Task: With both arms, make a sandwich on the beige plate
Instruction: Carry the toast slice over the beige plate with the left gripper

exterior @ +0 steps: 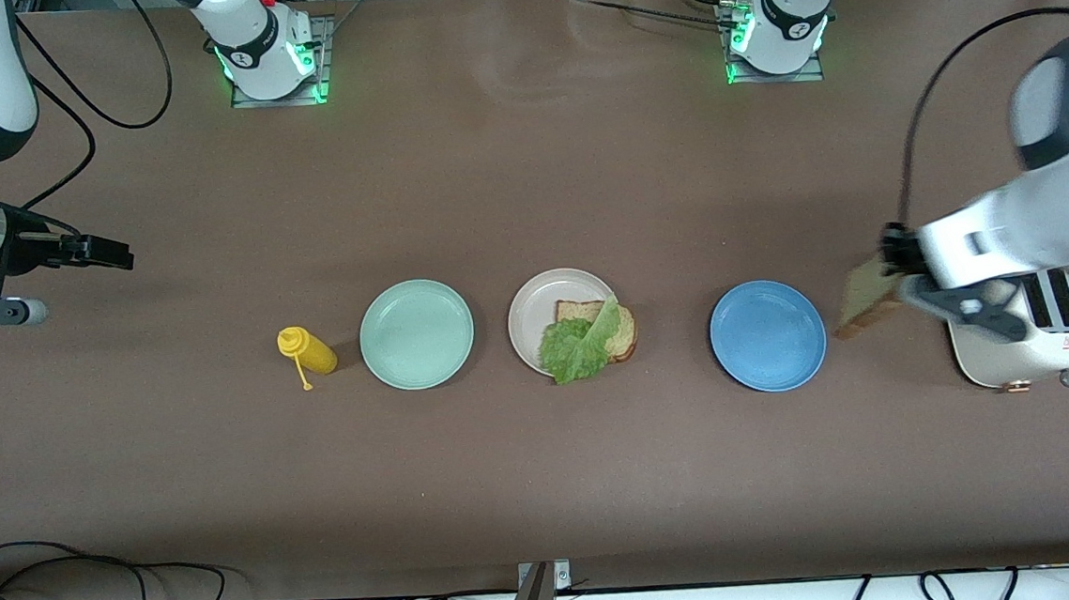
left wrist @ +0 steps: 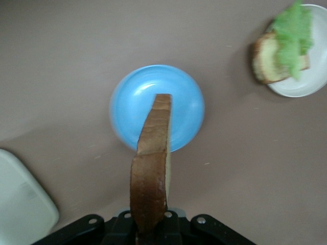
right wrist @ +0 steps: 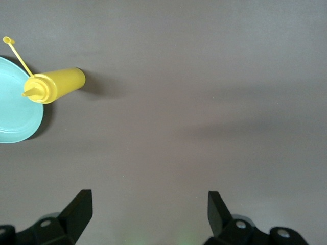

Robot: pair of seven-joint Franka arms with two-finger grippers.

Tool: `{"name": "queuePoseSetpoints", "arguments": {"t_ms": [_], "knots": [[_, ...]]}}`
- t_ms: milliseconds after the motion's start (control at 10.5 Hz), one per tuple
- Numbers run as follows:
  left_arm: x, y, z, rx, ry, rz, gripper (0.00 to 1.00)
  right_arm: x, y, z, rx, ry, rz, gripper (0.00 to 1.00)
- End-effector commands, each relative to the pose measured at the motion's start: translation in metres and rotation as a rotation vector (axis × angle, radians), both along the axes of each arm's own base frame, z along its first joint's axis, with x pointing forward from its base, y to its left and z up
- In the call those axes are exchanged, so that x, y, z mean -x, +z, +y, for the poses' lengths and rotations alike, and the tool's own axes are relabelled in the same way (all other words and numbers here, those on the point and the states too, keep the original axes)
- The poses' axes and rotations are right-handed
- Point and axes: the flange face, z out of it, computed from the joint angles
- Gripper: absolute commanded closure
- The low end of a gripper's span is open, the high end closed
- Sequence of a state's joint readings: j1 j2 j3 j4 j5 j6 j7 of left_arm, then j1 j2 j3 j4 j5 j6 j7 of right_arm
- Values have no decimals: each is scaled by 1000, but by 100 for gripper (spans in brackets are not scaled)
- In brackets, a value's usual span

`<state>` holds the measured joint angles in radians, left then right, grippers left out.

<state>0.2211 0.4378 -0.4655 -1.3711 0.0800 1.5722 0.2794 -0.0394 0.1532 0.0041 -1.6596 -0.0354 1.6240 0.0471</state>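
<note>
The beige plate sits mid-table and carries one brown bread slice with a ruffled lettuce leaf on top. In the left wrist view the same plate, bread and lettuce appear. My left gripper is shut on a second bread slice, held on edge over the table between the blue plate and the toaster; up close the slice sticks out of the gripper. My right gripper waits open and holds nothing at the right arm's end, fingertips wide apart.
A blue plate lies between the beige plate and a white toaster. A mint green plate and a yellow squeeze bottle lie toward the right arm's end. Cables run along the table edge nearest the front camera.
</note>
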Motion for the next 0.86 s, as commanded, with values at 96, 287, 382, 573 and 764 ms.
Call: {"name": "queuePoseSetpoints", "arguments": {"t_ms": [96, 287, 382, 573, 764], "knots": [[-11, -49, -72, 172, -28, 57, 100, -5, -4, 2, 2, -5, 7, 0], [-10, -63, -117, 308, 5, 79, 100, -5, -4, 1, 3, -3, 7, 0], [-7, -66, -140, 365, 22, 91, 100, -5, -3, 1, 3, -3, 6, 0], [-9, -89, -170, 477, 66, 118, 100, -5, -3, 1, 3, -5, 6, 0], [-13, -117, -192, 565, 125, 128, 100, -5, -3, -1, 1, -3, 4, 0]]}}
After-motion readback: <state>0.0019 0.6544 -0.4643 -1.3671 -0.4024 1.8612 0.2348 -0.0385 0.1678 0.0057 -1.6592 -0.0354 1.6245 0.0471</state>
